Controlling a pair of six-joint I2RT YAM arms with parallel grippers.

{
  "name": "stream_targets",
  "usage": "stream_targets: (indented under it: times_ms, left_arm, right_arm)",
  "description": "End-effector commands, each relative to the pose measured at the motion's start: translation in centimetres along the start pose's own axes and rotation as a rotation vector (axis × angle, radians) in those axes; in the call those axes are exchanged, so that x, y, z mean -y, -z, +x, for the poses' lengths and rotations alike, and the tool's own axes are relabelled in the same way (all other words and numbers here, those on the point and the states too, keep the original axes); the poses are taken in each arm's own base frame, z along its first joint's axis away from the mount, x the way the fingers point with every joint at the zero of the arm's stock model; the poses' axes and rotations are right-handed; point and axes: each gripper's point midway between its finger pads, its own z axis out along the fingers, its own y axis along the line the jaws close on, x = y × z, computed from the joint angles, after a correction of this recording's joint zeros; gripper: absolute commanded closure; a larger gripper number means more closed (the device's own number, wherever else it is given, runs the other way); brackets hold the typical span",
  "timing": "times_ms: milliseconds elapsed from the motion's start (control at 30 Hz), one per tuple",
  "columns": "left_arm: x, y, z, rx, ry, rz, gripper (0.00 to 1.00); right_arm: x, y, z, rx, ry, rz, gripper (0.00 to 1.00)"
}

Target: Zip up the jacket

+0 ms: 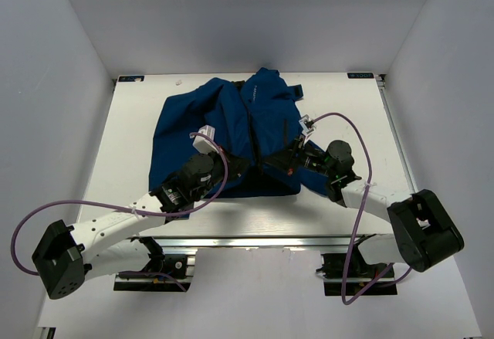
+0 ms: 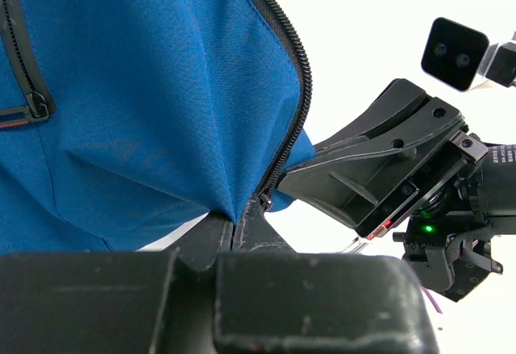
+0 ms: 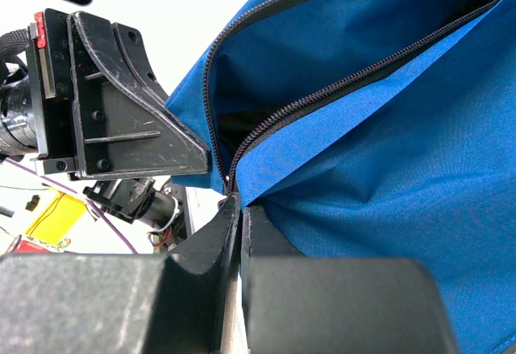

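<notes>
Up close, left fingers (image 2: pixel 205 249) and right fingers (image 3: pixel 214 239) each pinch the jacket (image 1: pixel 224 123) hem — collar points away, zipper line (image 1: pixel 253 130) running near-to-far.

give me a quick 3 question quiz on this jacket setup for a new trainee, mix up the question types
1. True or false: the jacket has its zipper fully closed.
2. Where do the left gripper and right gripper hold the jacket? A the collar; B a sleeve cuff; C the bottom edge, beside the zipper.
3. Fill in: the right gripper's fingers are ___ on blue fabric.
Key: 1 false, the teeth stand apart. 2 C. 3 shut.
</notes>
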Motion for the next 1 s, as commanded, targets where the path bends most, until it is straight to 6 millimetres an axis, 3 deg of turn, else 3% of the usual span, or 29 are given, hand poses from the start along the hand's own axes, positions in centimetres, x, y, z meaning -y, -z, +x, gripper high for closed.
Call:
stream_targets:
  times_ms: [0,433,967]
  left_arm:
    - [1.3,0.2,-0.5,0.010,0.018,0.050,1.00]
    - [1.4,0.3,-0.7,0.014,0.020,0.050,1.00]
    - [0.7,0.2,-0.3,0.004,0.018,0.028,1.00]
  right_arm:
    - [-1.2,-0.6,-1.6,0.048,0.055,-0.048,1.00]
    - [-1.0,-0.7,-1.1,0.037,0.046,-0.048,1.00]
    - [-1.6,-0.5,-2.2,0.073,0.062,-0.048,1.00]
